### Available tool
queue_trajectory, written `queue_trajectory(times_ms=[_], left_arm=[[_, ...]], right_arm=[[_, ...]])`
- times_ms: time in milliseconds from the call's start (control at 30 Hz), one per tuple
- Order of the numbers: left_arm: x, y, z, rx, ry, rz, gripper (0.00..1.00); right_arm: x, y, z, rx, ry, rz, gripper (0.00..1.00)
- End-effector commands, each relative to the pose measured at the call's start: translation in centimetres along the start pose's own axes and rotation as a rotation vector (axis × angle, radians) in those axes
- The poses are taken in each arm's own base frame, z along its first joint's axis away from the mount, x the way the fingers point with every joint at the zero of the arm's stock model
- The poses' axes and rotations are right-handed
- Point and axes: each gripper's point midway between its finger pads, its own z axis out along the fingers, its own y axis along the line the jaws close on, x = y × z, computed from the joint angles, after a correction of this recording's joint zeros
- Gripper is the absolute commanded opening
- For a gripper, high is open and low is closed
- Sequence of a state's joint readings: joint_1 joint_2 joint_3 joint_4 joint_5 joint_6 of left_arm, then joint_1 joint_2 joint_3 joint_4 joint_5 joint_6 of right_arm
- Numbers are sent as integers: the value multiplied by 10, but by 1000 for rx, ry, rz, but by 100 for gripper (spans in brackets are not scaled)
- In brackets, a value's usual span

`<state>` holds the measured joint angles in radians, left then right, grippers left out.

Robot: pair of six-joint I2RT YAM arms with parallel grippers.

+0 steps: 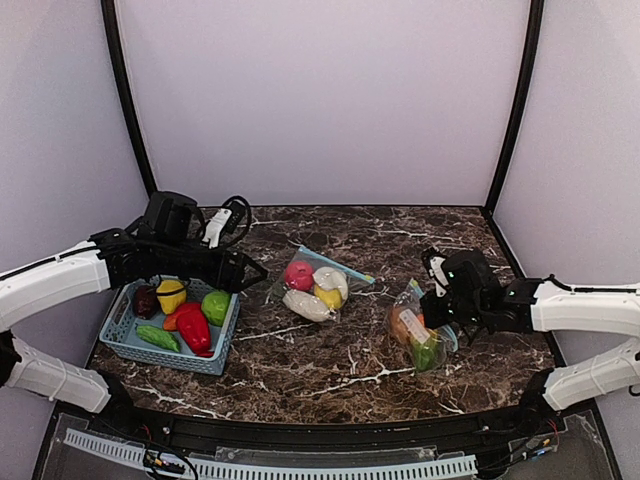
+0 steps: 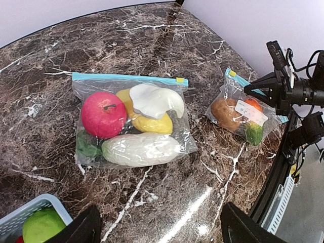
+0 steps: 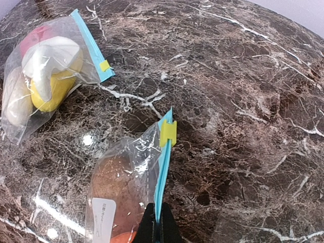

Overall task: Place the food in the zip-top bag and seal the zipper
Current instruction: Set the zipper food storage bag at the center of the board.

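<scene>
A zip-top bag (image 1: 422, 335) with a brown, an orange and a green toy food lies at the right. My right gripper (image 3: 160, 228) is shut on its blue zipper strip (image 3: 163, 177), below the yellow slider (image 3: 168, 133). A second zip-top bag (image 1: 315, 285) lies flat at mid-table, holding a red apple (image 2: 104, 114), yellow and cream-white pieces; its slider (image 2: 179, 80) sits at one end. My left gripper (image 2: 159, 228) is open and empty, hovering near this bag. More food, red (image 1: 194, 327), green (image 1: 215, 306) and yellow (image 1: 171, 294), lies in the basket.
The teal lattice basket (image 1: 210, 361) stands at the front left, under my left arm. A black rail runs along the table's near edge (image 1: 320, 425). Walls close in the back and sides.
</scene>
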<state>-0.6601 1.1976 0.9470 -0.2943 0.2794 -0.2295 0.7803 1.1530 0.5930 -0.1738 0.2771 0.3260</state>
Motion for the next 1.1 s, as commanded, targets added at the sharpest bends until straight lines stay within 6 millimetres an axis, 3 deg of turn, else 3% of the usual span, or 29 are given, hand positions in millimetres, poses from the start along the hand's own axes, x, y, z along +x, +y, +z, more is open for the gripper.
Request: queue_trajectory(times_ms=[0, 133, 300, 500, 800, 933, 1067], left_arm=[[10, 12, -8, -48, 12, -26, 82], [10, 19, -14, -72, 1, -41, 84], [13, 25, -18, -90, 0, -59, 84], [18, 30, -18, -102, 7, -75, 85], [20, 32, -16, -97, 3, -96, 85], [20, 35, -20, -103, 0, -101, 85], [19, 39, -24, -113, -5, -108, 86]], right_arm=[[-7, 10, -1, 25, -16, 22, 0], [-7, 41, -1, -56, 4, 26, 3], [-4, 81, -3, -197, 41, 40, 36], [-8, 119, -17, -355, 70, 38, 59], [2, 160, -17, -497, 137, 42, 66], [-12, 175, -29, -544, 100, -1, 72], [-29, 174, -42, -551, 41, -8, 78]])
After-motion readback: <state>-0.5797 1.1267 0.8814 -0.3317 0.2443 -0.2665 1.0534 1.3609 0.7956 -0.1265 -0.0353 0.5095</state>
